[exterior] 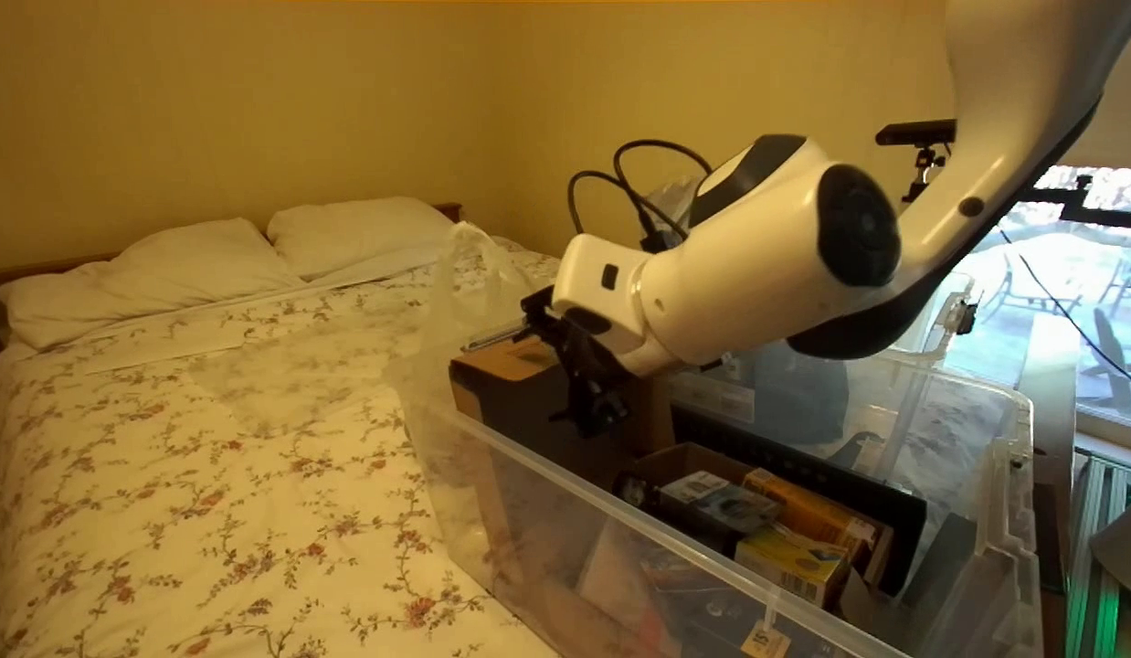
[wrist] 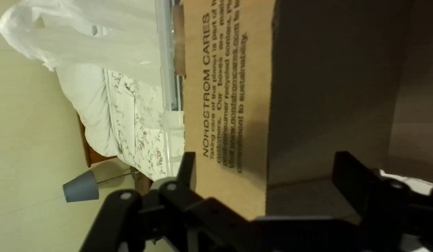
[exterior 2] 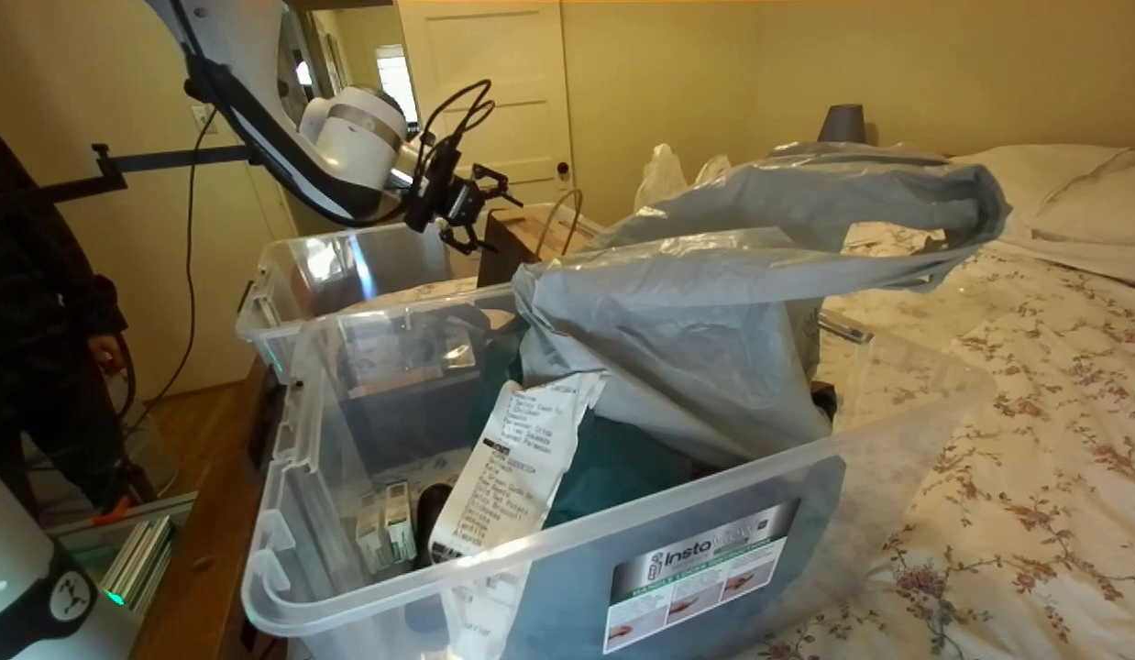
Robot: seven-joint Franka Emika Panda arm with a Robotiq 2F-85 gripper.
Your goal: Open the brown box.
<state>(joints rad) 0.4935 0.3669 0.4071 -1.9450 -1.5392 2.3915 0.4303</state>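
Claw (wrist: pixel 267 171): it is hanging from the white arm (exterior: pixel 748 283), its two fingers (wrist: pixel 353 182) standing well apart.
Brown box (wrist: pixel 227 105): it is standing in a clear bin (exterior: pixel 639 521), its top reaching above the rim; a panel lettered NORDSTROM CARES is showing between the claw's fingers in the wrist view (whether they are touching it, the views are not telling).
Yellow carton (exterior: pixel 794 559): it is lying beside an orange carton (exterior: pixel 808 512) in that bin.
White bag (wrist: pixel 125 45): translucent, it is standing just beyond the brown box.
Second bin (exterior 2: pixel 384 598): also clear, it is sitting just beside the other, holding a gray bag (exterior 2: pixel 677 312) whose upper part is reaching sideways over the rim.
Paper strip (exterior 2: pixel 512 458): long and printed, it is trailing down past the gray bag.
Label (exterior 2: pixel 700 577): it is showing at the second bin's wall, its lettering beginning with Insta.
Bed (exterior: pixel 255 475): flowered all over, it is stretching alongside the bins.
Pillows (exterior: pixel 186 274): they are lying at the bed's head.
Lampshade (wrist: pixel 80 187): gray, it is showing past the pillows.
Door (exterior 2: pixel 494 101): white, it is standing behind the arm in an exterior view.
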